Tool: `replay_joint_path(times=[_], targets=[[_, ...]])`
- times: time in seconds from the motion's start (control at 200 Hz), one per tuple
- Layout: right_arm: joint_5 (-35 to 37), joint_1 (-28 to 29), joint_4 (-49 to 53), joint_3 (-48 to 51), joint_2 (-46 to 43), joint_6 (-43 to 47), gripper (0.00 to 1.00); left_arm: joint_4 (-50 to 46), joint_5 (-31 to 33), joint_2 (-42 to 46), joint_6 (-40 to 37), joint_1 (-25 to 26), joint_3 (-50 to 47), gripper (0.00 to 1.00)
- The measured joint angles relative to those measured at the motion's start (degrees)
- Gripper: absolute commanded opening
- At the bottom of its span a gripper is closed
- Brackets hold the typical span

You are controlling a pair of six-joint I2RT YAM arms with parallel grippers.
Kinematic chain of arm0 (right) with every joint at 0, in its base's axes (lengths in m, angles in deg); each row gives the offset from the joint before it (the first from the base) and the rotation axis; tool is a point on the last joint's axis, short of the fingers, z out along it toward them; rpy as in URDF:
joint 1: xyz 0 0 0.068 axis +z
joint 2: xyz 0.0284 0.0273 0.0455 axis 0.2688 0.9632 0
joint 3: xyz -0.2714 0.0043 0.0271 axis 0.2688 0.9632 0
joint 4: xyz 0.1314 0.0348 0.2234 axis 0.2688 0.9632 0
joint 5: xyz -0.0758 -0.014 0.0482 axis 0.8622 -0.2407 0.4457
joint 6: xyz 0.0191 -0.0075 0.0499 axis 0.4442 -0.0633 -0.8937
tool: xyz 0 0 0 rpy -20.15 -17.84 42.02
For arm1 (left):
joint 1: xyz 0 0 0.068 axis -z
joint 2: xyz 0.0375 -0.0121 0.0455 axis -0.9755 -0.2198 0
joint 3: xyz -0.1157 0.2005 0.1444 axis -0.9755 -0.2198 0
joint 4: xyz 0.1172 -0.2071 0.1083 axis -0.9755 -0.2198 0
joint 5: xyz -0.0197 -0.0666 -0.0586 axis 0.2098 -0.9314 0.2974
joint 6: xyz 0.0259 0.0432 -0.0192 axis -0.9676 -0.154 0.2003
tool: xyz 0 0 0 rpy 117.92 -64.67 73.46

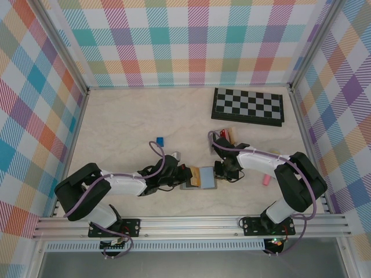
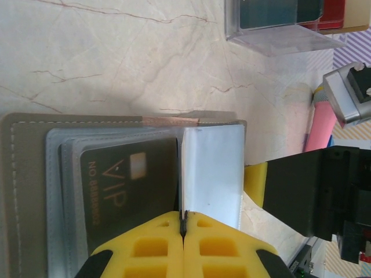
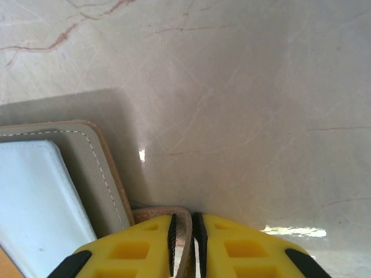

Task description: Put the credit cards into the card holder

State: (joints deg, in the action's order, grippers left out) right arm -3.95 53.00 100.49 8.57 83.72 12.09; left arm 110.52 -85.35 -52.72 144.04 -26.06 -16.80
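Note:
The grey card holder [image 1: 189, 185] lies open on the table between my two grippers. One black credit card marked VIP [image 2: 127, 191] sits in a slot on the card holder's [image 2: 26, 191] left half. A thin pale leaf [image 2: 211, 174] rises from its middle, and my left gripper [image 2: 183, 223] is shut on that leaf's near edge. I cannot tell whether a card is inside the leaf. My right gripper [image 3: 184, 231] is shut on the brown strap tab that sticks out from the card holder's [image 3: 93, 168] right cover. From above, left gripper [image 1: 183, 174] and right gripper [image 1: 220, 172] flank it.
A small clear rack of coloured cards [image 1: 224, 136] stands behind the right gripper, seen close as the rack [image 2: 278, 23]. A chessboard [image 1: 248, 106] lies at the back right. A small blue block [image 1: 160, 141] and a pink object [image 1: 266, 179] rest on the table.

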Motion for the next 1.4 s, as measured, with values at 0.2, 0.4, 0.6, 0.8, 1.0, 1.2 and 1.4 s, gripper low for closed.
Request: replay_joint_path(times=[0.2, 0.4, 0.6, 0.8, 1.0, 1.2, 1.4], targets=[[-0.02, 0.00, 0.00, 0.00, 0.00, 0.00, 0.19, 0.76, 0.07, 0.66, 0.04, 0.02, 0.00, 0.00], [0.00, 0.00, 0.00, -0.02, 0.04, 0.00, 0.19, 0.81, 0.04, 1.20, 0.04, 0.00, 0.00, 0.00], [0.00, 0.00, 0.09, -0.11, 0.11, 0.02, 0.19, 0.79, 0.00, 0.59, 0.02, 0.02, 0.00, 0.00], [-0.02, 0.00, 0.09, -0.13, 0.15, 0.02, 0.19, 0.83, -0.48, -1.14, 0.02, 0.02, 0.00, 0.00], [-0.02, 0.00, 0.22, -0.28, 0.31, 0.02, 0.19, 1.31, -1.38, -2.34, 0.02, 0.35, 0.02, 0.00], [-0.02, 0.00, 0.31, -0.35, 0.42, 0.02, 0.19, 3.02, -2.14, -4.09, 0.04, 0.48, 0.28, 0.00], [-0.02, 0.00, 0.35, -0.37, 0.70, 0.02, 0.19, 4.31, -2.10, -4.81, 0.46, 0.55, 0.55, 0.00]])
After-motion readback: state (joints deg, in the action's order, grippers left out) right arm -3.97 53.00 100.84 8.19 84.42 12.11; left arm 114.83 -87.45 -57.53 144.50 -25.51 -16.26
